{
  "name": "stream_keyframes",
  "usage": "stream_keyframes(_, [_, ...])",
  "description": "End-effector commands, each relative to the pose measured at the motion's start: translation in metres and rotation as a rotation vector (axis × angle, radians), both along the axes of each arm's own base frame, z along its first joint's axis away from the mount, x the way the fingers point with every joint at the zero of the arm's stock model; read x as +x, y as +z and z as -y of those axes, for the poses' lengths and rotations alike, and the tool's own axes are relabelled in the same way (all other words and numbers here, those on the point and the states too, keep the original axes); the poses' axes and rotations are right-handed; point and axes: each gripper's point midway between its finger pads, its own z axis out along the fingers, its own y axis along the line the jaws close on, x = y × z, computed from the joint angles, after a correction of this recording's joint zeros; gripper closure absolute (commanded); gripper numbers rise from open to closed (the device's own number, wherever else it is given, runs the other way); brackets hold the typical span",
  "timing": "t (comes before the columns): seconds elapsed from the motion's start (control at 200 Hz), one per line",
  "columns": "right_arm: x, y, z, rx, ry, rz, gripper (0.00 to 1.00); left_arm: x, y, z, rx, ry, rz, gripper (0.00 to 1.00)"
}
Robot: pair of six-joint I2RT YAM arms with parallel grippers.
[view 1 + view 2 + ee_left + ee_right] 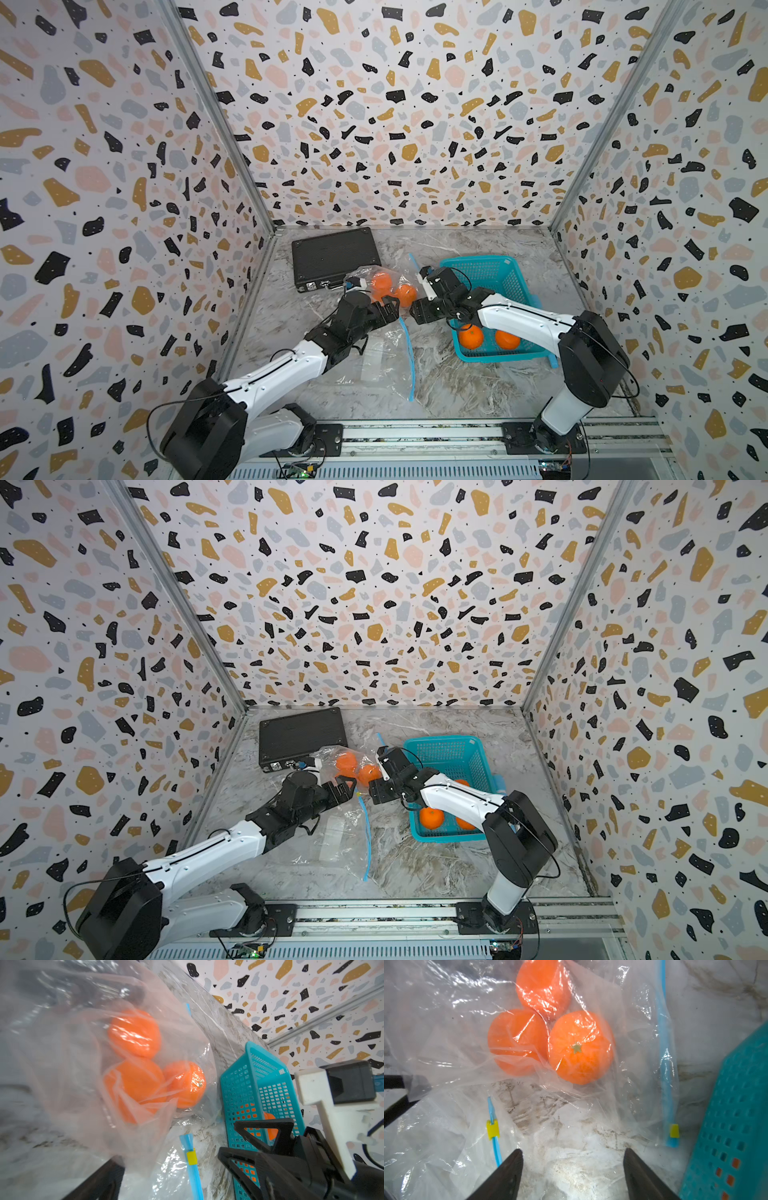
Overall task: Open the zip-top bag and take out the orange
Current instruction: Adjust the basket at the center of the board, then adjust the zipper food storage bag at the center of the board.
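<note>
Looking at a crumpled, see-through plastic zip-top bag just left of centre in both top views, lying on the glossy grey-and-brown marble-look tabletop. Holds three round, bright orange fruits, bunched together and touching, with shiny wrinkled film pulled over them. Shows a small green star-shaped stem on the nearest one. Has a stiff blue zip strip along one edge, plus a little yellow slider near its end. Can't tell whether it's sealed or not.

Found the left gripper, black with angular triangular fingers, spread as wide as it goes at the bag's near edge. Got loose film lying over one finger but nothing pinched. Same deal for the right gripper: fingers well apart, empty, pointing at the fruit from the bag's right side.

Also spotted a second clear plastic bag, lying flat, lower in the frame than the first, with its own blue strip and yellow slider. Right of centre, got a teal plastic lattice basket, rectangular, with at least two loose oranges at its near end. Upper left of the tabletop, got a black rectangular case with a fine ribbed texture, just beside the bag.
</note>
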Motion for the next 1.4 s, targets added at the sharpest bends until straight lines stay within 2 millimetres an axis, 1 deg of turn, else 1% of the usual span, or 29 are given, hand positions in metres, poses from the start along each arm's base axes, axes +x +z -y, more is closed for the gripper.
stream_keyframes(0.0, [-0.012, 0.026, -0.016, 0.079, 0.094, 0.005, 0.23, 0.003, 0.024, -0.033, 0.021, 0.159, 0.12, 0.01])
stream_keyframes(0.065, [-0.012, 0.035, -0.018, 0.107, 0.086, 0.015, 0.23, 0.005, 0.027, -0.06, 0.106, 0.25, 0.111, 0.01])
stream_keyframes(0.11, [-0.008, 0.039, -0.016, 0.106, 0.063, 0.032, 0.23, 0.011, 0.024, -0.068, 0.075, 0.245, 0.08, 0.01])
stream_keyframes(0.14, [-0.003, 0.04, -0.014, 0.093, 0.045, 0.044, 0.22, 0.015, 0.021, -0.068, 0.028, 0.219, 0.063, 0.01])
stream_keyframes(0.175, [0.002, 0.04, -0.013, 0.072, 0.032, 0.058, 0.22, 0.018, 0.021, -0.063, -0.021, 0.192, 0.07, 0.01])
stream_keyframes(0.235, [0.015, 0.037, -0.011, 0.027, -0.001, 0.068, 0.22, 0.017, 0.02, -0.058, -0.022, 0.163, 0.068, 0.01])
stream_keyframes(0.33, [0.034, 0.031, -0.021, -0.016, -0.012, 0.073, 0.22, 0.01, 0.018, -0.06, -0.017, 0.163, 0.063, 0.01])
stream_keyframes(0.38, [0.046, 0.025, -0.022, -0.052, -0.031, 0.075, 0.21, 0.003, 0.017, -0.06, -0.026, 0.147, 0.063, 0.01])
stream_keyframes(0.431, [0.055, 0.019, -0.025, -0.057, -0.039, 0.054, 0.21, -0.004, 0.019, -0.056, -0.037, 0.118, 0.064, 0.01])
stream_keyframes(0.501, [0.065, 0.015, -0.03, -0.037, -0.041, 0.032, 0.21, -0.01, 0.016, -0.049, -0.051, 0.094, 0.073, 0.01])
stream_keyframes(0.566, [0.071, 0.012, -0.03, -0.066, -0.047, 0.031, 0.21, -0.008, 0.008, -0.039, -0.058, 0.052, 0.053, 0.0])
stream_keyframes(0.626, [0.074, 0.007, -0.03, -0.086, -0.048, 0.029, 0.21, -0.001, 0.0, -0.035, -0.037, 0.049, 0.023, 0.01])
stream_keyframes(0.691, [0.071, 0.001, -0.033, -0.089, -0.026, 0.002, 0.21, 0.009, -0.007, -0.032, 0.006, 0.041, 0.019, 0.01])
stream_keyframes(0.736, [0.069, -0.003, -0.034, -0.091, -0.016, -0.016, 0.21, 0.014, -0.008, -0.031, 0.021, 0.045, 0.018, 0.01])
stream_keyframes(0.806, [0.064, -0.012, -0.04, -0.071, 0.01, -0.048, 0.21, 0.025, -0.011, -0.035, 0.044, 0.079, 0.03, 0.0])
stream_keyframes(0.856, [0.059, -0.016, -0.046, -0.053, 0.036, -0.072, 0.21, 0.033, -0.015, -0.039, 0.06, 0.092, 0.02, 0.07])
stream_keyframes(0.926, [0.047, -0.02, -0.055, -0.032, 0.074, -0.107, 0.22, 0.041, -0.02, -0.046, 0.053, 0.102, 0.003, 0.23])
stream_keyframes(0.961, [0.041, -0.02, -0.061, -0.029, 0.102, -0.108, 0.22, 0.045, -0.023, -0.052, 0.039, 0.11, -0.004, 0.29])
stream_keyframes(1.051, [0.023, -0.018, -0.077, -0.016, 0.162, -0.115, 0.23, 0.051, -0.029, -0.068, 0.018, 0.144, -0.027, 0.3])
stream_keyframes(1.106, [0.014, -0.013, -0.088, -0.003, 0.199, -0.107, 0.23, 0.05, -0.027, -0.078, 0.011, 0.154, -0.04, 0.3])
stream_keyframes(1.156, [0.008, -0.004, -0.101, 0.052, 0.242, -0.108, 0.23, 0.047, -0.021, -0.084, 0.016, 0.17, -0.03, 0.25])
stream_keyframes(1.201, [0.005, 0.004, -0.115, 0.129, 0.274, -0.129, 0.23, 0.042, -0.017, -0.094, 0.049, 0.202, -0.025, 0.13])
stream_keyframes(1.272, [0.003, 0.011, -0.131, 0.185, 0.31, -0.153, 0.23, 0.027, -0.008, -0.103, 0.083, 0.218, -0.033, 0.0])
stream_keyframes(1.317, [0.006, 0.012, -0.134, 0.169, 0.307, -0.153, 0.23, 0.018, -0.001, -0.11, 0.092, 0.239, -0.016, 0.01])
stream_keyframes(1.392, [0.016, 0.011, -0.13, 0.12, 0.292, -0.119, 0.23, 0.003, 0.006, -0.118, 0.104, 0.258, 0.003, 0.01])
